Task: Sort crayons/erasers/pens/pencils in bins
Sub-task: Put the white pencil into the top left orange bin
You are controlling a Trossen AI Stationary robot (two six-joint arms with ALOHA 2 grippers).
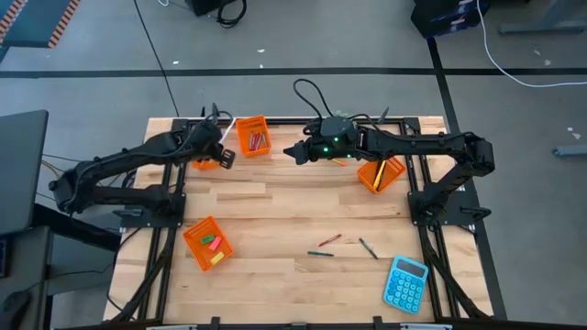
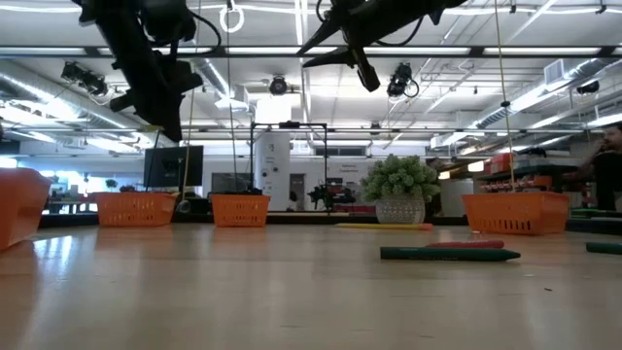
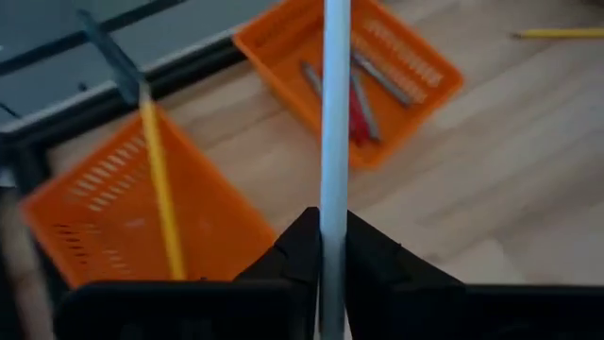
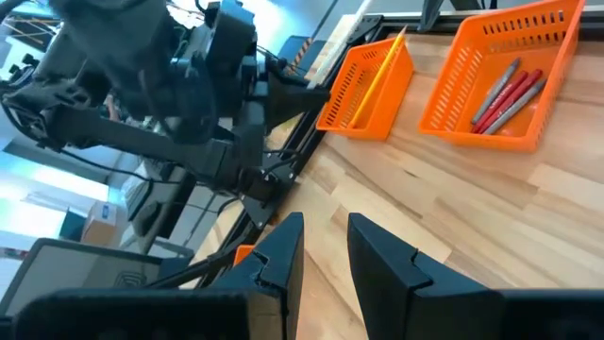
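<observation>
4 bins (image 1: 253,136) — 4 loose sticks (image 1: 330,239), 1 calculator (image 1: 405,283)

I see a light wooden table (image 1: 275,206) carrying four orange bins: back left (image 1: 205,161), back centre (image 1: 253,136), back right (image 1: 381,172), front left (image 1: 207,243). Loose near the front: a red crayon (image 1: 330,239), a dark pen (image 1: 320,253), a grey crayon (image 1: 368,247), and a blue calculator (image 1: 405,283).

left hand (image 1: 223,139) clamped shut, right hand (image 1: 292,152) empty, parted
</observation>
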